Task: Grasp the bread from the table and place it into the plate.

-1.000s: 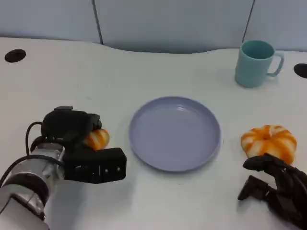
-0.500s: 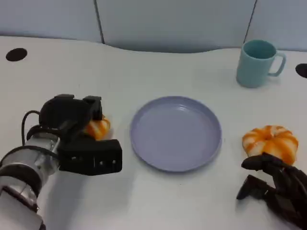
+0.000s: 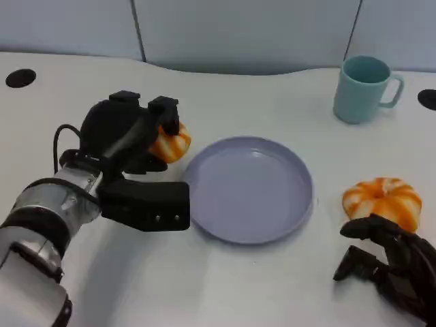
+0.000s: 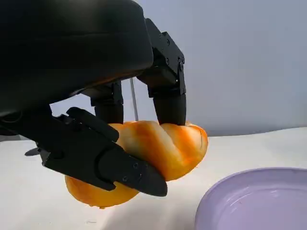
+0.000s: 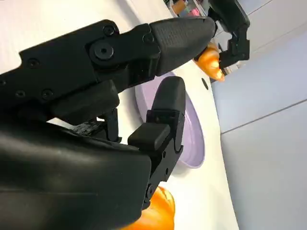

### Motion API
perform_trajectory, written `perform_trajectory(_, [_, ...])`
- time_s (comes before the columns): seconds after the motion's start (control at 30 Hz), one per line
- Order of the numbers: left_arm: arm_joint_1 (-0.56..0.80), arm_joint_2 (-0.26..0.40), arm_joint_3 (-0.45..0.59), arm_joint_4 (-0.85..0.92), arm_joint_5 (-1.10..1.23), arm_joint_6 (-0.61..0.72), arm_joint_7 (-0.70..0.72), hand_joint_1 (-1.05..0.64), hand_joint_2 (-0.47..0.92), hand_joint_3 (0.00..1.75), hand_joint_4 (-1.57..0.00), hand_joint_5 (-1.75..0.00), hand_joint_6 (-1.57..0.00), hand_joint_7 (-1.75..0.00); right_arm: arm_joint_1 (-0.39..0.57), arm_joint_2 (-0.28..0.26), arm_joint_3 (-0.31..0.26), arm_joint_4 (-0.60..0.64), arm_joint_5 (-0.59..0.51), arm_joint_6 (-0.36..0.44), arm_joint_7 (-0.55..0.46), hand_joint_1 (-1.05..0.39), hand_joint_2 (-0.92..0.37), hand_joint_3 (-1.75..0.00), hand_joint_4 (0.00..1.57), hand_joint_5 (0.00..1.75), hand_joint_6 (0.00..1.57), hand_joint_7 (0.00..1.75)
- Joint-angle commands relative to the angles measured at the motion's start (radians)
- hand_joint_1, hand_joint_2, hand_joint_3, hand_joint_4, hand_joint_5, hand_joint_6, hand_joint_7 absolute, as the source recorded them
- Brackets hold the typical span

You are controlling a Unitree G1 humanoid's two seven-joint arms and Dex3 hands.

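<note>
A twisted orange-and-white bread [image 3: 171, 143] hangs above the table, just left of the lilac plate [image 3: 249, 189], and my left hand [image 3: 126, 135] grips it. In the left wrist view the fingers [image 4: 169, 98] clamp the bread [image 4: 165, 146] from above while the thumb presses from below, with the plate's rim [image 4: 249, 199] close beside it. A second, round pumpkin-shaped bread [image 3: 382, 201] lies on the table right of the plate. My right hand [image 3: 390, 267] rests just in front of it, fingers apart, holding nothing. The right wrist view shows that hand's fingers [image 5: 144, 45], the plate [image 5: 191, 143] and the round bread [image 5: 158, 213].
A teal mug [image 3: 362, 88] stands at the back right. Two black round holes [image 3: 20, 78] [image 3: 428, 99] sit in the white tabletop near the far corners. A grey wall panel closes the back edge.
My left hand has lifted the twisted bread off the table and carried it away from me and right, toward the plate's left rim. The right hand has barely moved.
</note>
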Motion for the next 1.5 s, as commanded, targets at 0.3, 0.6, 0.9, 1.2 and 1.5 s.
perform_trajectory(0.3, [-0.062,-0.109,-0.021,-0.026,0.013,-0.132,0.077,-0.11,0.5,1.04,-0.9,-1.75,-0.68,-1.75,0.024,0.006,0.009,-0.006,-0.011,-0.009,-0.029,-0.47,-0.92,-0.17,0.65,1.41,0.68,0.95])
perform_trajectory(0.6, [-0.065,-0.11,-0.023,-0.02,0.013,-0.135,0.082,-0.11,0.5,1.05,-0.9,-1.75,-0.68,-1.75,0.025,0.006,0.01,-0.009,-0.011,-0.008,-0.03,-0.47,-0.92,-0.17,0.65,1.41,0.68,0.95])
perform_trajectory(0.9, [-0.087,-0.196,-0.051,-0.012,0.008,-0.168,-0.067,-0.19,0.59,0.93,-0.92,-1.75,-0.73,-1.75,0.027,0.008,0.007,-0.018,0.002,0.019,-0.026,-0.47,-0.92,-0.15,0.63,1.41,0.66,0.96])
perform_trajectory(1.2, [-0.073,-0.205,-0.049,0.005,-0.002,-0.167,-0.108,-0.19,0.59,0.97,-0.91,-1.75,-0.71,-1.75,0.035,0.011,0.011,-0.033,-0.005,0.019,-0.032,-0.47,-0.92,-0.16,0.63,1.41,0.66,0.96])
perform_trajectory(1.5, [-0.073,-0.206,-0.046,0.007,-0.008,-0.161,-0.132,-0.19,0.57,0.99,-0.88,-1.75,-0.7,-1.75,0.038,0.014,0.012,-0.039,-0.003,0.019,-0.033,-0.48,-0.92,-0.16,0.63,1.41,0.66,0.96])
